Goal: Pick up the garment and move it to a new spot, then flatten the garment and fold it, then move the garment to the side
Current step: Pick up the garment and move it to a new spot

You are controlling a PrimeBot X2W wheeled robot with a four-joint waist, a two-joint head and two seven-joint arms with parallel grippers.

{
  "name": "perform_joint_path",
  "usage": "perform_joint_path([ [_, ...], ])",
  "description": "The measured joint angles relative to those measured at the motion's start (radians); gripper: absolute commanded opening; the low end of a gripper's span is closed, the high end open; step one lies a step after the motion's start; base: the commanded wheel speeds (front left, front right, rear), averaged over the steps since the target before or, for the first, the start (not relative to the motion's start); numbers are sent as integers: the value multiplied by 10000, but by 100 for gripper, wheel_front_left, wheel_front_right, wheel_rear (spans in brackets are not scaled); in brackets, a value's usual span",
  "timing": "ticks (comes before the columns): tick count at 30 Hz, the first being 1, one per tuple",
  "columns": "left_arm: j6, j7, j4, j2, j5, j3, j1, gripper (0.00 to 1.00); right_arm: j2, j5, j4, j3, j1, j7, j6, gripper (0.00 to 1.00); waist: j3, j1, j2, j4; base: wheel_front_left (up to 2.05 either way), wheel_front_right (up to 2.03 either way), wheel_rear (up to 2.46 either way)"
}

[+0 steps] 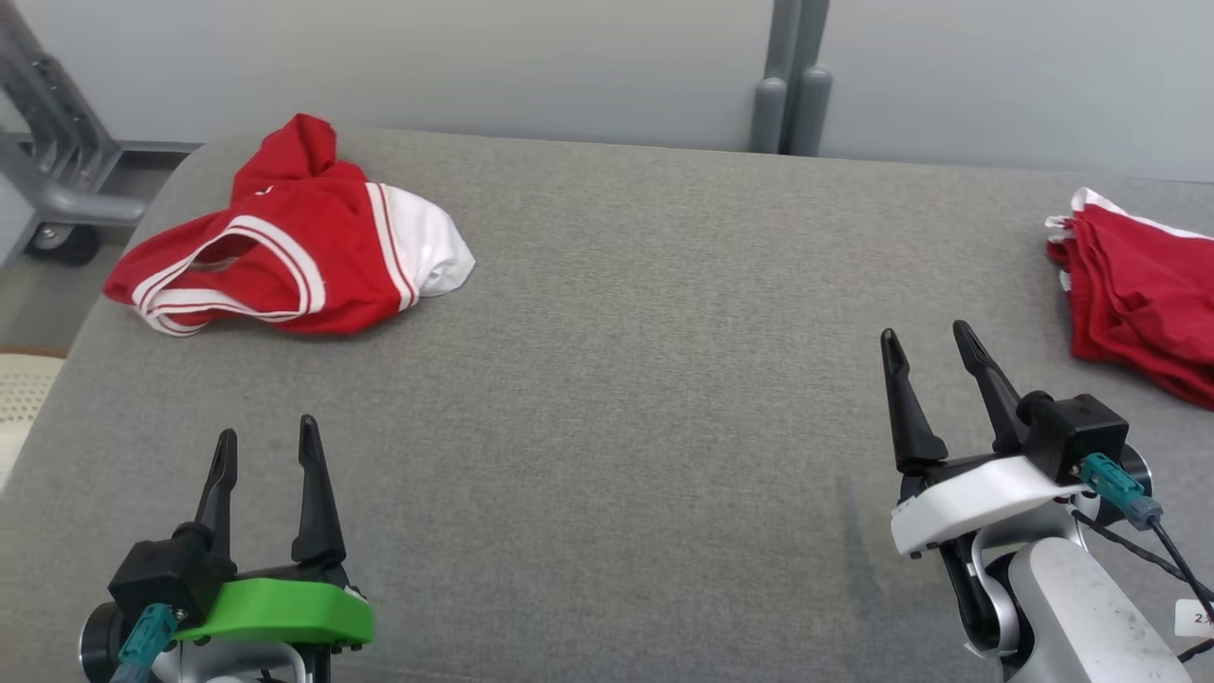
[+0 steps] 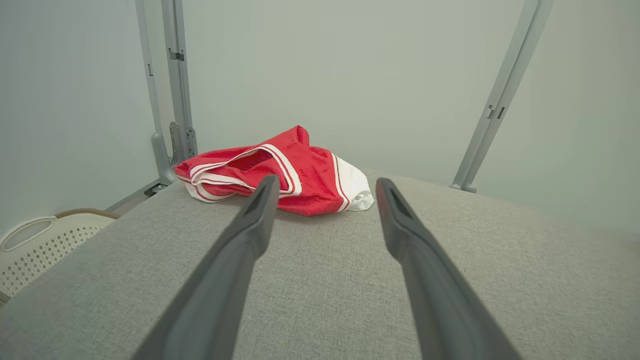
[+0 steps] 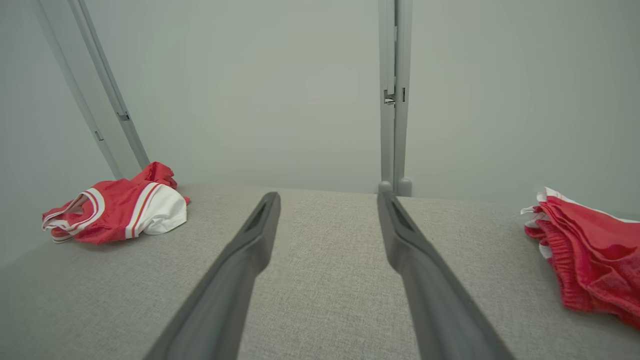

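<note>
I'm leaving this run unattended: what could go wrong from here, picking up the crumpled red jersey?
The crumpled jersey lies near the far left corner of the table; a nudge from the open left end effector could push it off.
It is bunched, so a pinch may lift only one layer.
The folded red stack at the right edge could be taken for it.

I'm working in what's looking like a lab test cell, not a home: bare pale wall panels [image 1: 474, 57] are closing it in, grey metal posts [image 1: 792, 95] are standing behind a grey fabric-topped table [image 1: 607, 398] with a red garment [image 1: 285, 256] lying crumpled on it, a frame on a caster [image 1: 62, 245] is sitting at the left, and a cream perforated basket [image 2: 40, 245] is sitting beside the table.
</note>
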Motion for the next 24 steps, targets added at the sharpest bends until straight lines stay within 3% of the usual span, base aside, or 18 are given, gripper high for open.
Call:
perform_joint_path([
  [16, 0, 0, 115, 0, -2, -4, 2, 100, 119, -125, 35, 267, 140, 0, 209, 100, -227, 0, 0, 2097, 0, 0, 0],
  [24, 0, 0, -4, 4, 0, 238, 25, 100, 213, -265, 119, 529, 135, 0, 366, 100, -285, 0, 0, 2497, 0, 0, 0],
])
